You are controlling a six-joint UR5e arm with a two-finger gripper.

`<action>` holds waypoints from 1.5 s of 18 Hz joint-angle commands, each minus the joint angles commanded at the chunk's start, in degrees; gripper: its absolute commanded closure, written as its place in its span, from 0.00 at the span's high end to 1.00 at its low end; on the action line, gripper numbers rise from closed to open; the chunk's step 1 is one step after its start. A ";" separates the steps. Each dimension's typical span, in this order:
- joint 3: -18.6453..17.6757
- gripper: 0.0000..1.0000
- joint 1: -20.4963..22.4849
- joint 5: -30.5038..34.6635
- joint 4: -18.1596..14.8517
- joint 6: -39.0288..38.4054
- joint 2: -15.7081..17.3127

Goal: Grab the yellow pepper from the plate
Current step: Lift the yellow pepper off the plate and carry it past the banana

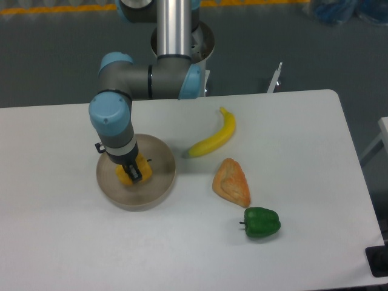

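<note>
The yellow pepper is at my gripper, over the round beige-grey plate at the left of the white table. Only parts of the pepper show on either side of my gripper. My gripper points straight down over the plate, and its dark fingers reach down onto the pepper. The fingers hide the pepper's middle. I cannot tell whether the jaws are closed on it or still apart.
A long yellow banana lies right of the plate. An orange-brown pastry lies below it, and a green bell pepper sits nearer the front. The arm's base column stands at the table's back edge.
</note>
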 joint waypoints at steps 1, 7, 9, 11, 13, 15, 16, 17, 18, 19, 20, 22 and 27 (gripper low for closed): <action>0.00 0.07 1.31 0.00 -0.09 0.00 1.31; 6.58 0.06 11.51 -0.18 -7.90 0.18 5.19; 9.04 0.06 14.58 -0.09 -9.57 0.52 5.19; 10.54 0.05 18.62 -0.18 -11.85 5.33 5.19; 11.25 0.05 21.53 -0.26 -13.70 10.70 5.19; 11.60 0.06 25.04 -0.61 -13.97 15.97 4.84; 11.69 0.06 26.10 -0.70 -13.97 18.35 4.58; 11.69 0.06 27.77 -1.31 -13.97 22.02 3.88; 11.69 0.06 28.57 -2.45 -14.06 23.63 3.26; 11.52 0.06 29.44 -2.98 -14.06 24.08 2.99; 11.25 0.06 30.06 -3.08 -14.06 24.17 2.82; 11.42 0.06 30.50 -2.73 -14.06 24.34 2.46; 12.21 0.04 31.03 -2.46 -13.89 26.46 0.28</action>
